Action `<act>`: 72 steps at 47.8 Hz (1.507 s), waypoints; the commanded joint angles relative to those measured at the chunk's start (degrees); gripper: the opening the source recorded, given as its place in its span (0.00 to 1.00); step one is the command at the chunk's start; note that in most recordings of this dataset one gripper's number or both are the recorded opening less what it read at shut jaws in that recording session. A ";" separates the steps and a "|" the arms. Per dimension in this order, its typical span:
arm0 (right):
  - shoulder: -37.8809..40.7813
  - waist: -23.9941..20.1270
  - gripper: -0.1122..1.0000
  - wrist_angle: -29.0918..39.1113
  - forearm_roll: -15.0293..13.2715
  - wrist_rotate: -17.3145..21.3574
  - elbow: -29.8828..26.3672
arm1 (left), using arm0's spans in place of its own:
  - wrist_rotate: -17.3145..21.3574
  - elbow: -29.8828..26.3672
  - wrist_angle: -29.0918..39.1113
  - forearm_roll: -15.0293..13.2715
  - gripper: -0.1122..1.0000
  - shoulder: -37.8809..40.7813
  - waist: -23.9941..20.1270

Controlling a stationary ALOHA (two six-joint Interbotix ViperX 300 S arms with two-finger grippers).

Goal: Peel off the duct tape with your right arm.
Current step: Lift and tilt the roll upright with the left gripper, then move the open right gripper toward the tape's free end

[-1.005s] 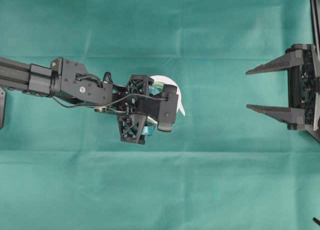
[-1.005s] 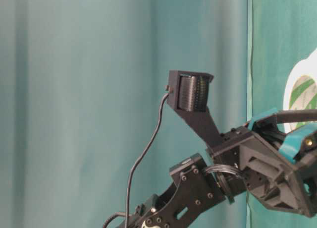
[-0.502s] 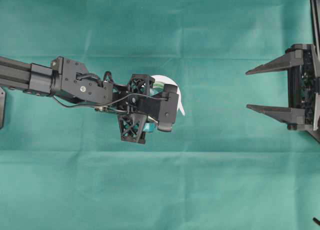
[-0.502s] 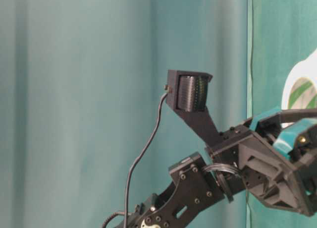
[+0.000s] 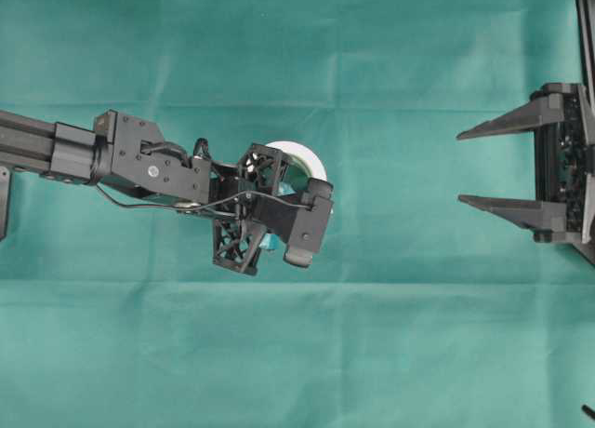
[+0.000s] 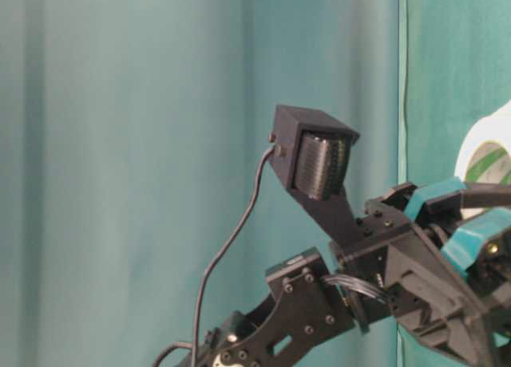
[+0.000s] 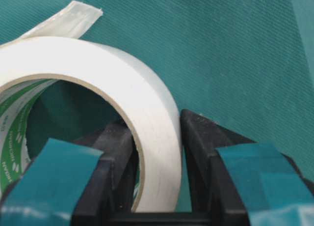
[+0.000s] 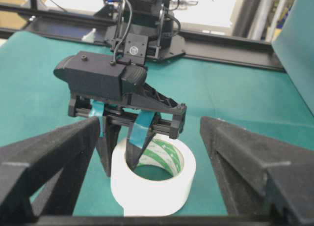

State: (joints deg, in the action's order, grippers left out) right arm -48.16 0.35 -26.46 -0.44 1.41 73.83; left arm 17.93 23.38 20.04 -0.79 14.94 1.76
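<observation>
The duct tape (image 5: 297, 156) is a white roll with a green-printed core, lying flat on the green cloth mid-table. My left gripper (image 7: 157, 124), with teal patches on its fingers, is shut on the roll's wall. One finger (image 8: 133, 150) is inside the core and the other is outside. A loose white strip end (image 7: 73, 14) sticks out past the roll's far side. My right gripper (image 5: 461, 167), plain black, hangs open at the right edge, well apart from the roll. In the right wrist view the duct tape (image 8: 154, 189) lies low between its spread fingers, ahead of them.
Green cloth (image 5: 390, 335) covers the whole table, with fold creases running across it. The left arm (image 5: 84, 149) reaches in from the left edge, and its wrist camera (image 6: 311, 155) sits above the roll. A black frame (image 8: 235, 56) borders the far side.
My left gripper's fingers have closed from wide open onto the roll's wall, and the wrist has tilted a little. The strip end no longer shows in the overhead view. The right gripper has not moved.
</observation>
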 commanded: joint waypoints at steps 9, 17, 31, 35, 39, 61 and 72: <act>0.79 0.09 0.69 -0.97 0.00 0.09 -1.05 | -0.18 -3.34 3.25 0.09 0.31 -7.12 0.18; 0.79 0.09 0.69 -0.97 0.00 0.09 -1.23 | -0.26 -4.22 5.45 0.09 0.31 -12.22 0.18; 0.79 0.09 0.69 -0.97 0.00 0.09 -2.02 | -0.79 -7.73 10.63 0.09 0.31 -17.23 0.09; 0.79 0.09 0.69 -0.70 0.00 0.09 -2.37 | -0.79 -9.32 12.83 0.00 0.31 -17.31 0.00; 0.79 0.09 0.69 -0.70 0.00 0.09 -2.55 | -0.79 -10.46 14.50 0.09 0.31 -17.31 -0.09; 5.89 0.09 0.69 -0.97 0.00 0.00 -5.10 | -0.79 -10.90 15.29 0.00 0.31 -17.23 -0.35; 13.89 0.09 0.69 -0.97 0.00 0.09 -8.88 | -0.79 -10.99 15.29 0.09 0.31 -17.05 -0.35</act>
State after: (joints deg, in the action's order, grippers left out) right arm -36.39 0.44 -26.81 -0.44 1.41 67.41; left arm 16.96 14.24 35.68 -0.79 -0.35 1.67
